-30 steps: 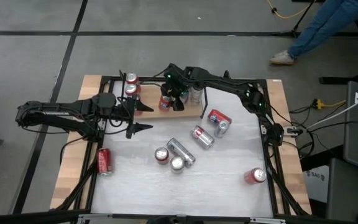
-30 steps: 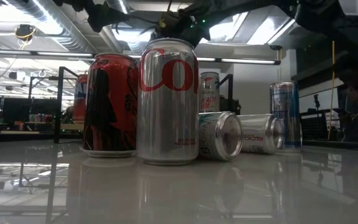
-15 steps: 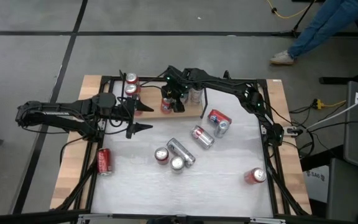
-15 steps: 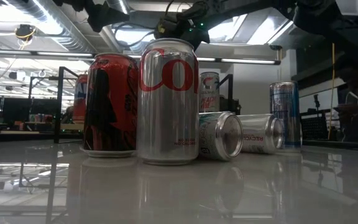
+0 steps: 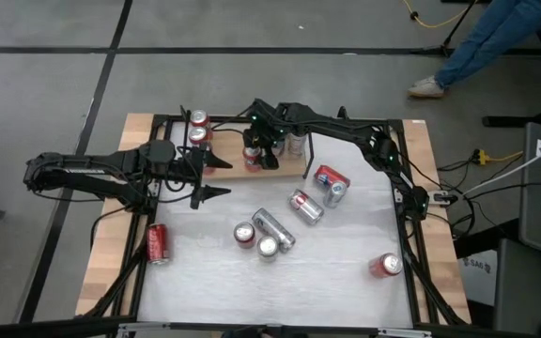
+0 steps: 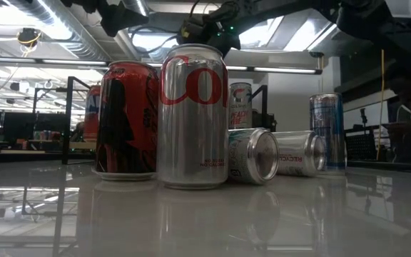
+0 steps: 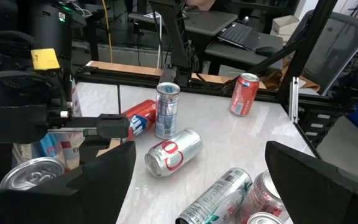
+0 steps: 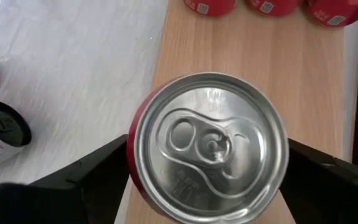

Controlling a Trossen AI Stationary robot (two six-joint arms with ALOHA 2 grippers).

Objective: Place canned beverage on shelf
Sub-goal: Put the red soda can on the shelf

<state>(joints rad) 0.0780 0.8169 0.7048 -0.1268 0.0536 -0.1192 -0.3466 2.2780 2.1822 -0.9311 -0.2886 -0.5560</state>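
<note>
Since a second ago we have lowered our right gripper (image 8: 207,171) and set the red can (image 8: 207,144) upright on the shelf (image 8: 303,87); whether the fingers have let go, we cannot tell; left gripper (image 5: 216,178) waits open.

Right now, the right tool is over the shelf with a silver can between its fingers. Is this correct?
Not quite: the can is red, not silver; the right wrist view shows its red side below the silver top. The rest holds: the right tool is over the shelf, with the can between its fingers.
</note>
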